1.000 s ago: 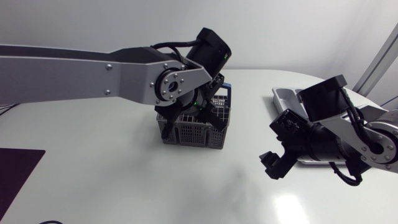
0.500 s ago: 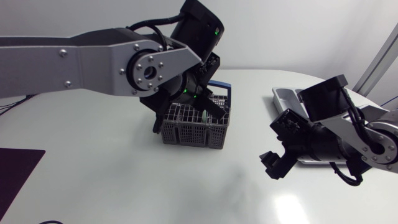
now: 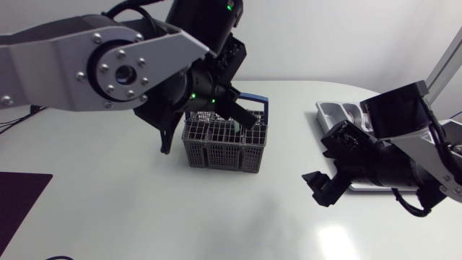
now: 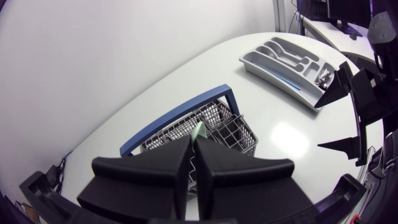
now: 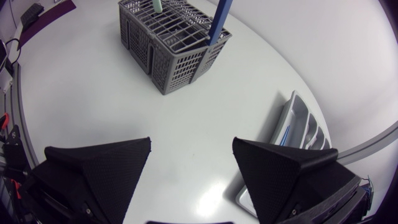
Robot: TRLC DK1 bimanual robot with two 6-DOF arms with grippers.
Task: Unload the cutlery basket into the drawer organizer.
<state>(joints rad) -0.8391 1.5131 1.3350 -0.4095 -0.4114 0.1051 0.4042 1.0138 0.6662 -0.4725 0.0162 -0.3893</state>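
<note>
Pale-green handle (image 4: 199, 130), plastic by the look, is coming up out of the grey cutlery basket (image 3: 216, 152), clamped near its top by my left gripper (image 4: 193, 144); I judge it light, stiff, slightly slick, best pinched on its flat sides, while my right gripper (image 5: 192, 143) hangs wide open near the drawer organizer (image 4: 283, 62)

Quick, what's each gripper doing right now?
Left gripper: shut on a pale green cutlery piece.
Right gripper: open, holding nothing.
</note>
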